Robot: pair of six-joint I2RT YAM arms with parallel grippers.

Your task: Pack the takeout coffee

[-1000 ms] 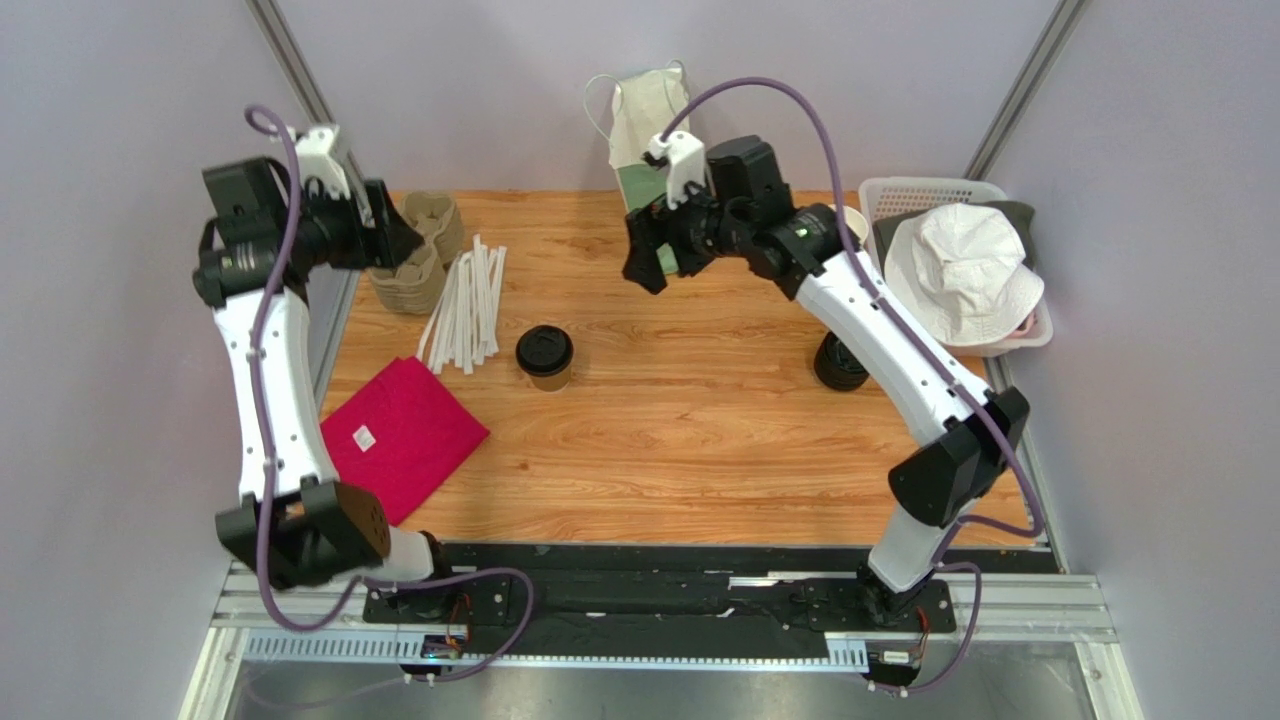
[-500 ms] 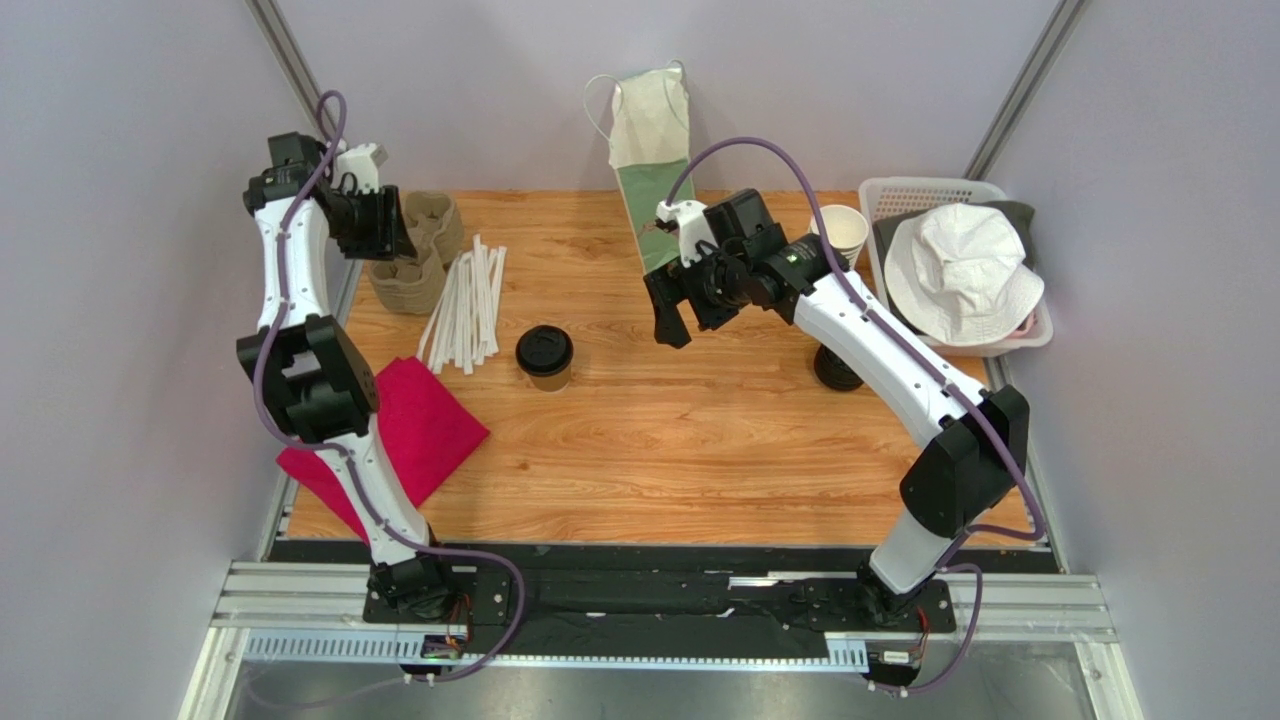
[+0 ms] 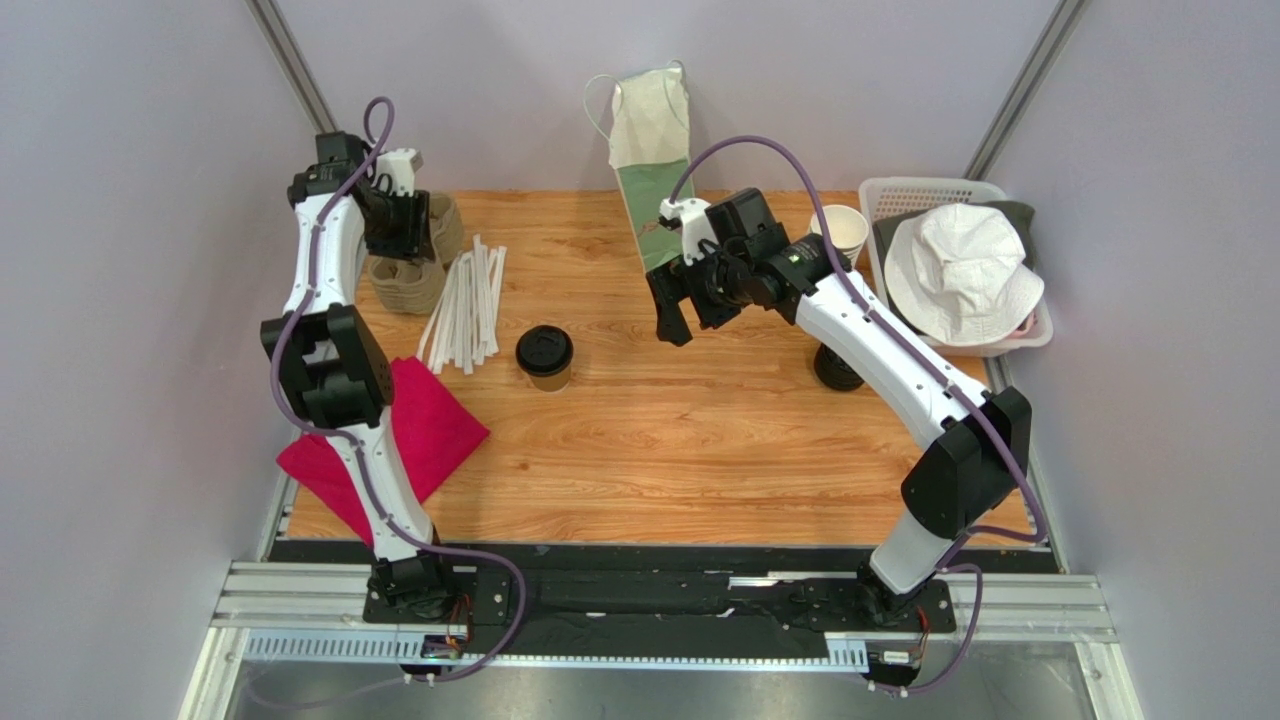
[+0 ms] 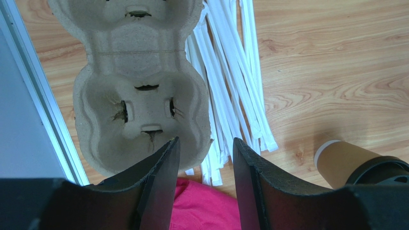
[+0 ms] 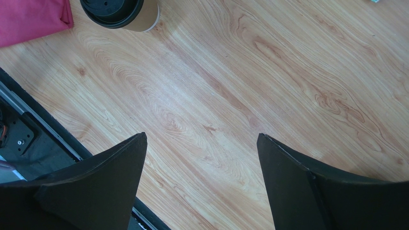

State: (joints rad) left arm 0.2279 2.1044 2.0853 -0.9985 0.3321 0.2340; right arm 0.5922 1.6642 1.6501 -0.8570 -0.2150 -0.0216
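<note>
One coffee (image 3: 544, 357), brown cup with black lid, stood upright on the table (image 3: 706, 435), left of centre and in neither gripper. One bundle of white straws (image 3: 466, 300) lay just beside it toward the left; I couldn't count them. One red cloth (image 3: 428, 435) lay near the front left, partly under the left arm. One pulp carrier (image 4: 139, 105) sat at the back left, and the left wrist view showed two wells in it. Left gripper (image 4: 205, 143) hung over the carrier's near edge, fingers slightly apart with nothing between them; contact unclear. Right gripper (image 5: 201, 139) was above bare wood right of the coffee, fingers wide apart and empty.

Only the top view showed one bag (image 3: 649, 150) at the back wall, one white basket (image 3: 917, 195) with one white hat (image 3: 962, 270), one white cup (image 3: 842, 228) beside it and one dark round thing (image 3: 836, 365) half hidden by the right arm. No writing was readable.
</note>
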